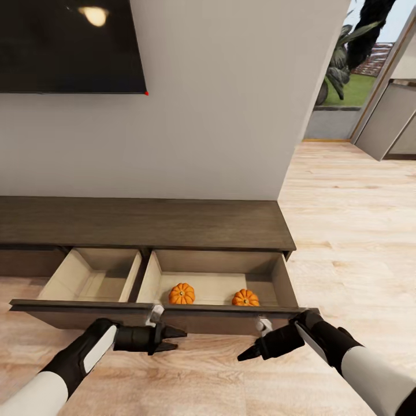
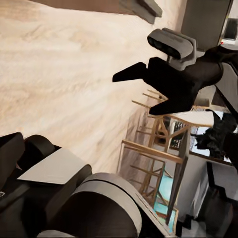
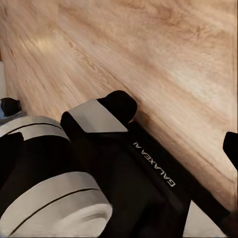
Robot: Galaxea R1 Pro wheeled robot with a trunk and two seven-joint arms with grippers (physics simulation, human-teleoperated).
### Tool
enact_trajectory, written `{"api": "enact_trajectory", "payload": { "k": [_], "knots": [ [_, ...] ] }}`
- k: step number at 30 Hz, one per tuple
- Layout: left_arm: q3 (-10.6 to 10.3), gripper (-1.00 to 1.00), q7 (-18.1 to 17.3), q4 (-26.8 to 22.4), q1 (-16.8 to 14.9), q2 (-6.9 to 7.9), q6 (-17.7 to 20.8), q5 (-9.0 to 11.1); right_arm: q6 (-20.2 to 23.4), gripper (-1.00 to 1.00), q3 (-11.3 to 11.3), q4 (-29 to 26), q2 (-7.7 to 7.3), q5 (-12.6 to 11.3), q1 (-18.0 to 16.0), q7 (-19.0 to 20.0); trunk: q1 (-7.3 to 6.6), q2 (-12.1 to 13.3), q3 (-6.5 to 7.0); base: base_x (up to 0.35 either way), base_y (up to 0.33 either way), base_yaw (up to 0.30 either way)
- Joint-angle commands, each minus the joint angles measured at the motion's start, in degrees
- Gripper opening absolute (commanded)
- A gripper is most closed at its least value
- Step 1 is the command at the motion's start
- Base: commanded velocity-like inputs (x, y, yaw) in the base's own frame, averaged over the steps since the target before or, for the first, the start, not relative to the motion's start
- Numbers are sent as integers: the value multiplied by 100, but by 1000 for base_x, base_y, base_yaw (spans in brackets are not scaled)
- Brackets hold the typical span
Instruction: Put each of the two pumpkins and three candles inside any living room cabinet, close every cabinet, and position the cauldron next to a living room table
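Head view | pumpkins (image 1: pixel 182 293) in open drawer (image 1: pixel 277 276) | beyond left pincer (image 1: pixel 178 339)

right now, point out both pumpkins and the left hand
left pumpkin (image 1: pixel 181 294), head view, middle of its top
right pumpkin (image 1: pixel 245 298), head view, middle of its top
left hand (image 1: pixel 175 340), head view, between fingertips

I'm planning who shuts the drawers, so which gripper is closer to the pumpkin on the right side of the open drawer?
Right. The right gripper sits just in front of the right-hand pumpkin, across the drawer front. The left gripper is off to its left, nearer the other pumpkin.
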Motion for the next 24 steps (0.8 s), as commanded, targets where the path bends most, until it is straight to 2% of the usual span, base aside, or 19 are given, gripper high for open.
{"api": "enact_trajectory", "payload": {
  "k": [1,3,6,7,8,10,15,17,18,20,22,23,24],
  "knots": [
    [-55,100,4,19,4,1,-5,-2,-36,100,4,51,8,29,17,-30,0,0,0,0,0,0],
    [-234,100,47,165,14,-9,-31,-62,-281,100,20,254,25,238,102,-227,0,0,0,0,0,0],
    [-376,100,216,367,19,-17,-155,-189,-876,100,29,480,50,451,193,-836,0,0,0,0,0,0],
    [-404,100,356,457,20,-20,-277,-256,-989,100,29,514,58,462,210,-963,0,0,0,0,0,0],
    [-422,100,542,570,21,-26,-427,-318,-1324,100,30,607,93,482,265,-1341,0,0,0,0,0,0],
    [-439,100,1022,851,21,-103,-776,-385,-1651,100,31,704,155,490,329,-1700,0,0,0,0,0,0],
    [-445,100,2625,1620,22,-588,-1641,-429,-2732,100,24,1244,638,501,530,-3158,0,0,0,0,0,0],
    [-445,100,3513,1866,22,-865,-2197,-431,-3399,100,23,1597,950,495,564,-4028,0,0,0,0,0,0],
    [-445,100,3786,1925,22,-957,-2389,-431,-3589,100,23,1715,1044,496,575,-4231,0,0,0,0,0,0],
    [-445,100,4567,2138,22,-1232,-2994,-431,-4088,100,23,2016,1259,494,590,-4592,0,0,0,0,0,0],
    [-445,100,5143,2333,22,-1438,-3493,-433,-4464,100,15,2153,1372,476,599,-4872,0,0,0,0,0,0],
    [-445,100,5488,2450,22,-1525,-3862,-429,-4701,100,10,2236,1458,469,622,-5180,0,0,0,0,0,0],
    [-445,100,5586,2484,22,-1548,-3981,-428,-4783,100,9,2264,1493,468,640,-5299,0,0,0,0,0,0]
  ]
}}
